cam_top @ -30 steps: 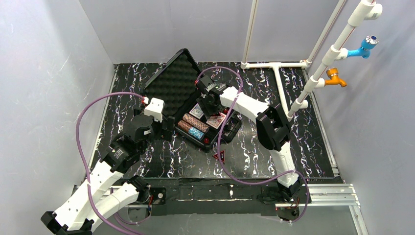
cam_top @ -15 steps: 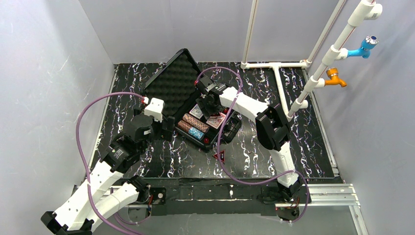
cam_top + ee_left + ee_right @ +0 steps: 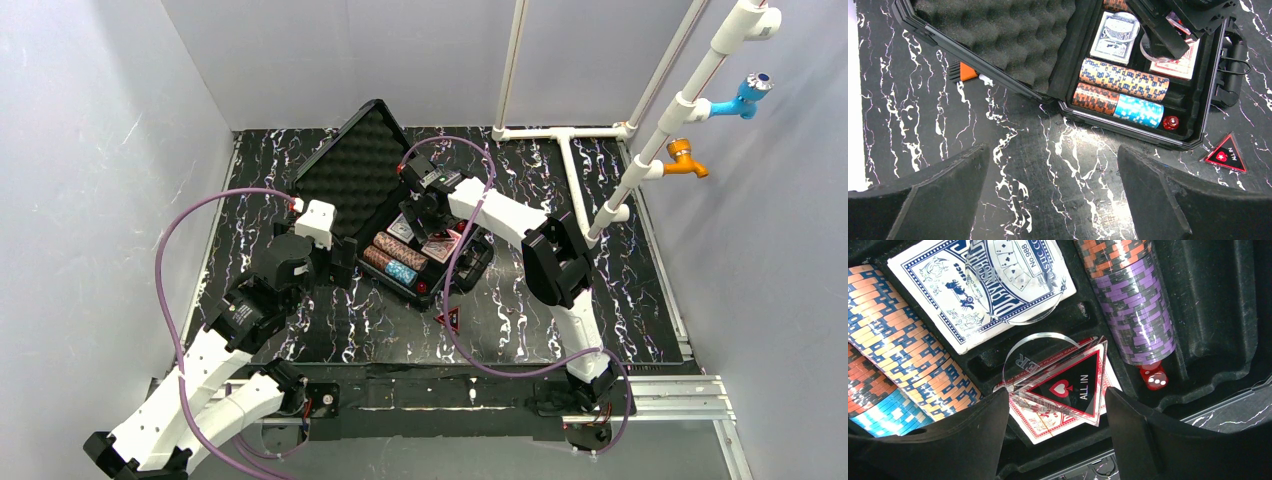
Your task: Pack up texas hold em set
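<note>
Case [image 3: 998, 30] open on the tabletop [image 3: 923, 110], between both arms. My right hand [image 3: 1057, 395] is down inside it, fingers [image 3: 968, 440] either side of the ALL IN marker [image 3: 1068, 387] over the red deck [image 3: 1048, 427]; can't tell if it's clamped. My left hand [image 3: 1053, 152] hovers beside the case, fingers apart, nothing held. Second marker [image 3: 1226, 155] lies outside, just beside the case.

The left arm [image 3: 215, 345] reached from the near left toward the middle, and the left gripper [image 3: 1053, 155] pointed more sideways than down with its fingers spread wide. The right arm [image 3: 500, 215] stretched far and leftward with its wrist bent down. The right gripper [image 3: 1057, 395] hung low, fingers apart; its grip was unclear.
</note>
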Motion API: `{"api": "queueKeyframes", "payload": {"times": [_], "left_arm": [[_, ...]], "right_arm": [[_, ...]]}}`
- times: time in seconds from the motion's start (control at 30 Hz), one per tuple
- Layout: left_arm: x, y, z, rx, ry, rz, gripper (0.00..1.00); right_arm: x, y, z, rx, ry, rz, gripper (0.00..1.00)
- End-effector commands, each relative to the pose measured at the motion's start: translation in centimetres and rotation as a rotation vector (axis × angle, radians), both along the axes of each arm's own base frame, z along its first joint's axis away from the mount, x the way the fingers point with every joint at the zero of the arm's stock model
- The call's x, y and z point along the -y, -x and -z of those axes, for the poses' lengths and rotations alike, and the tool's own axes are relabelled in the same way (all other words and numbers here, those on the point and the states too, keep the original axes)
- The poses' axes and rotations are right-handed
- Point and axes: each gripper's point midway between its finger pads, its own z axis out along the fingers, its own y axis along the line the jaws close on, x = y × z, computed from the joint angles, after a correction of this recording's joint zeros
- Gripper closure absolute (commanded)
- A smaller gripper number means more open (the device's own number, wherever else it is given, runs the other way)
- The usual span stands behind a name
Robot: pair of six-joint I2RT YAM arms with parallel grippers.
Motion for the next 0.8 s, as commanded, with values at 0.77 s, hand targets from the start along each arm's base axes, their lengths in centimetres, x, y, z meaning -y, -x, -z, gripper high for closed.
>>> {"api": "queueKeyframes", "payload": {"times": [0.77], "left_arm": [[0.3, -0.3, 1.3, -0.046, -0.036, 0.013, 0.01]], "right_arm": [[2.5, -2.3, -9.4, 0.302, -0.065, 0.138, 0.02]]}}
